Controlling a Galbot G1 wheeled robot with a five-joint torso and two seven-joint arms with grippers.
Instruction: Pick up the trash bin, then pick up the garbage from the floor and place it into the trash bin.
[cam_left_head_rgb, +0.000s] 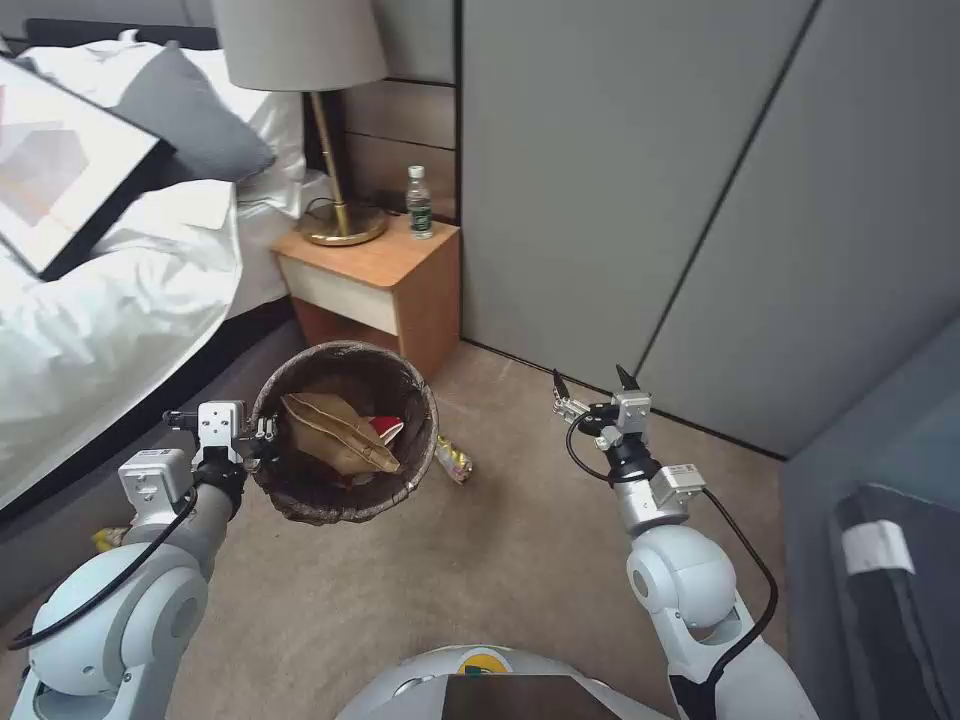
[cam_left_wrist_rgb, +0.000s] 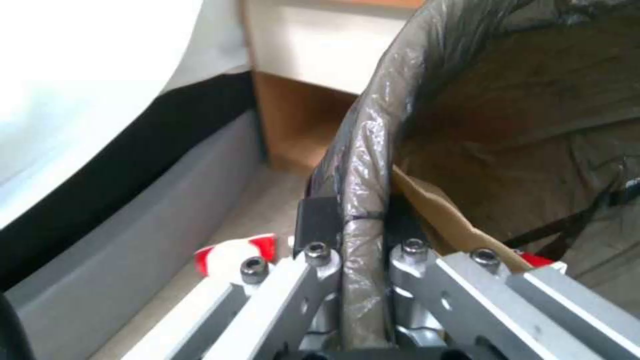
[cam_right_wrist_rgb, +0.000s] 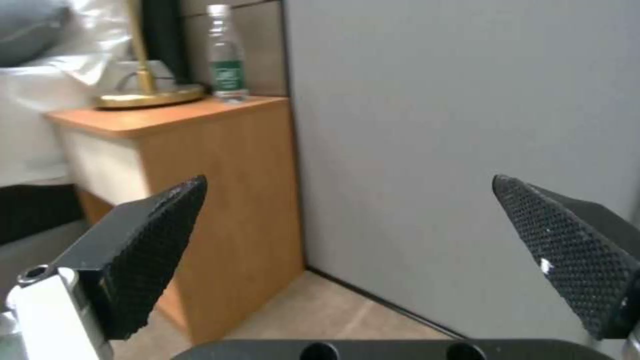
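The trash bin hangs above the carpet beside the nightstand, its rim pinched by the left gripper. A tan paper bag lies inside. The right gripper hovers spread wide, holding nothing.

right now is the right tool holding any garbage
No, the right tool hangs open and empty above the carpet, apart from the trash bin.

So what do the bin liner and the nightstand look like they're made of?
Bin liner: thin glossy plastic film, dark brown, wrinkled, folded over the rim where the left gripper clamps it. Nightstand: smooth matte orange-brown wood or wood-look laminate; which one isn't clear.
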